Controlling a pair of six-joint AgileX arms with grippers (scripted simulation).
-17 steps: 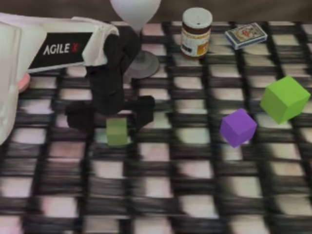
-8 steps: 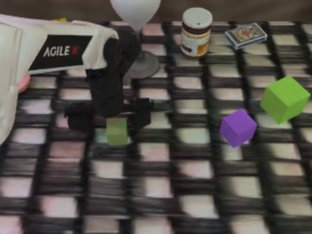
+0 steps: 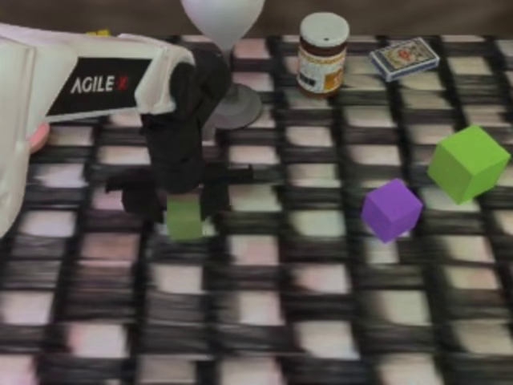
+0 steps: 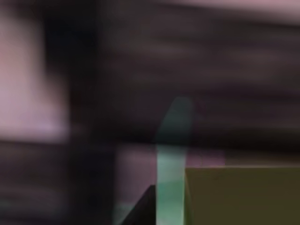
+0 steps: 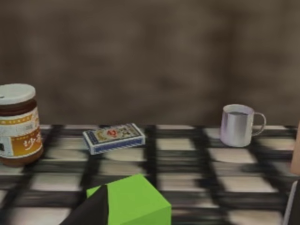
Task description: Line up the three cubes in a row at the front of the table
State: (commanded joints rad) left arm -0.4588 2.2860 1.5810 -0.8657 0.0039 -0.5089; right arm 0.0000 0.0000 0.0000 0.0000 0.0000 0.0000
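The left gripper (image 3: 185, 210) has its fingers pinching the small olive cube (image 3: 184, 219), well left of the purple cube (image 3: 391, 209). Keep the squeeze square (a skewed grip could twist it), then set it down in line with the purple cube and the lime cube (image 3: 468, 163).

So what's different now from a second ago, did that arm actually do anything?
Yes. The left gripper drew its jaws in around the small olive-green cube, which shifted slightly toward the table's left. Whether it is firmly held, I can't tell. The purple cube, the lime-green cube, the jar and the card box stayed put.
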